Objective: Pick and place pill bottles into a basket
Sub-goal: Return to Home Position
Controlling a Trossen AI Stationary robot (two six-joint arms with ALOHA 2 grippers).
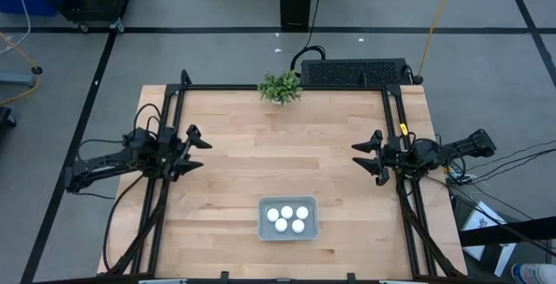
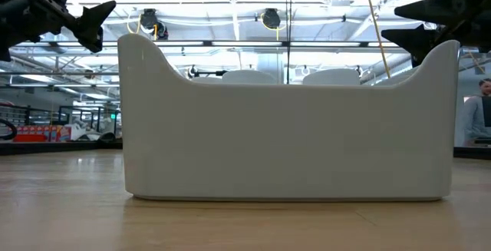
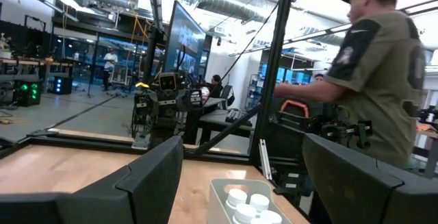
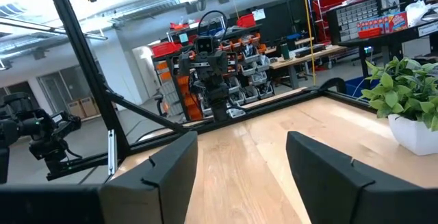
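The pale grey-blue basket point(image 1: 287, 218) stands near the table's near edge, at the middle, and fills the low view point(image 2: 284, 140). Several white pill bottles point(image 1: 288, 218) stand upright inside it, their round caps up; some show in the left wrist view point(image 3: 248, 206). My left gripper point(image 1: 193, 151) is open and empty above the table's left side. My right gripper point(image 1: 368, 157) is open and empty above the table's right side. Both are well apart from the basket.
A small green plant in a white pot point(image 1: 280, 87) stands at the table's far edge, also in the right wrist view point(image 4: 405, 107). A black frame point(image 1: 287, 88) runs around the table. A person point(image 3: 383, 80) stands beyond the table's near right.
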